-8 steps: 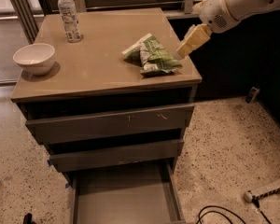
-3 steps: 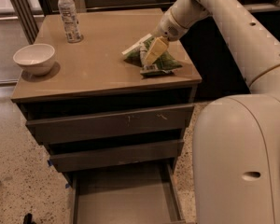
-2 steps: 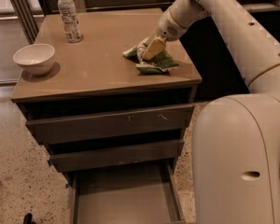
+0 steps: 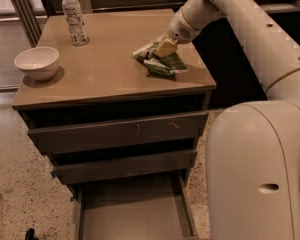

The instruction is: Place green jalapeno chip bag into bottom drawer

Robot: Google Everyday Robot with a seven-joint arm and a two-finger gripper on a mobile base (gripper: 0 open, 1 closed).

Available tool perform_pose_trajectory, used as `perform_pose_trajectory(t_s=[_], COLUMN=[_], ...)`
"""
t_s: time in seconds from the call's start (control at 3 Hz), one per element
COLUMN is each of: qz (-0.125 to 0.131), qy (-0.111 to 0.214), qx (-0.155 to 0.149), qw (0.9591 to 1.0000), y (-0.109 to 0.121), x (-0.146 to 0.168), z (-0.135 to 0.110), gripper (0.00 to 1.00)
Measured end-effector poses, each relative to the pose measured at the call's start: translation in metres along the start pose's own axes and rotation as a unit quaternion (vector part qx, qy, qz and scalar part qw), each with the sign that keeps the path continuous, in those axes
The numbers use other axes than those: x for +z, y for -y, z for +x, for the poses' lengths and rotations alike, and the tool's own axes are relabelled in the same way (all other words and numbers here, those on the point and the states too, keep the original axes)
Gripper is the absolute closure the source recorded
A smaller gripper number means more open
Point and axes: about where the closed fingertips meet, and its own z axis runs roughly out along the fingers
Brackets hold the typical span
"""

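The green jalapeno chip bag lies crumpled on the right part of the cabinet top, green with white edges. My gripper reaches down from the upper right and rests on the bag's top left part, touching it. The bottom drawer is pulled out below the cabinet front, showing a flat grey floor with nothing in it.
A white bowl stands at the left of the cabinet top. A clear water bottle stands at the back left. Two shut drawers sit above the open one. My arm's big white body fills the right foreground.
The arm swung in from the right and came down onto the bag. In the last second the gripper closed its fingers on the bag; the bag shifted a little.
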Motion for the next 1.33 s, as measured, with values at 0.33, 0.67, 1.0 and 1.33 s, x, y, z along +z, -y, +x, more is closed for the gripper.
perform_pose_trajectory(t_s=[0.33,0.67,1.0,1.33], qz=[0.000,-0.005,-0.029,-0.081], qy=[0.000,0.011,0.032,0.042], qx=[0.000,-0.012,-0.032,-0.033], qw=[1.0000,0.9999,0.9985,0.9953], y=[0.000,-0.005,-0.034,-0.091], x=[0.000,-0.003,-0.018,-0.032], z=[0.000,-0.006,-0.015,-0.013], gripper=[1.00,1.00,1.00,1.00])
